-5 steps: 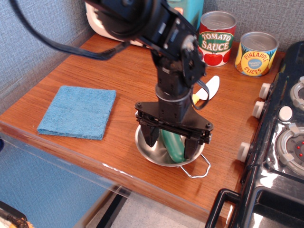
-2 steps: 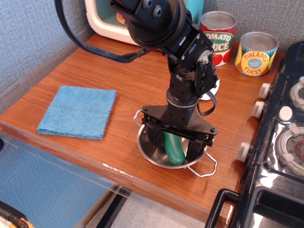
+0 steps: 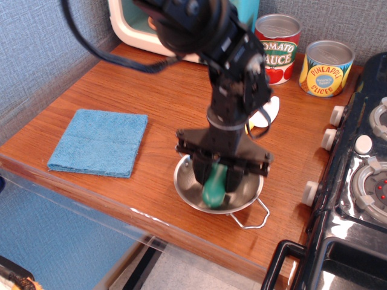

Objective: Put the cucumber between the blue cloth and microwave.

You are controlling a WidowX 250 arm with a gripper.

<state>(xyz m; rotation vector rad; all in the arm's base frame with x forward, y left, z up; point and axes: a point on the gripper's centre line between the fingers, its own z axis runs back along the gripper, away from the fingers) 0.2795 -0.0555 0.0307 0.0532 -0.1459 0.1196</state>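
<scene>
Blue cloth (image 3: 99,142): lies flat at the left of the wooden counter (image 3: 163,109), near the front edge, well apart from the other things.
Microwave (image 3: 136,27): at about 11 o'clock from the bowl, at the back of the counter; only its cream front and a strip of teal body show, the arm crossing in front of it.
Steel bowl (image 3: 219,192): near the counter's front edge, right of the cloth, a wire handle sticking out at its 5 o'clock side.
Cucumber (image 3: 214,184): dark green, tilted, inside the bowl area between the two fingers; whether its lower end touches the bowl cannot be told.
Pincer (image 3: 217,175): pointing down over the bowl, its black fingers closed against the cucumber from either side.
Knife (image 3: 264,112): pale blade showing at 1 o'clock from the bowl, mostly hidden behind the arm.
Tomato sauce can (image 3: 276,48): upright at the back.
Pineapple slices can (image 3: 326,68): upright just right of it.
Toy stove (image 3: 357,181): black, along the right edge.
</scene>
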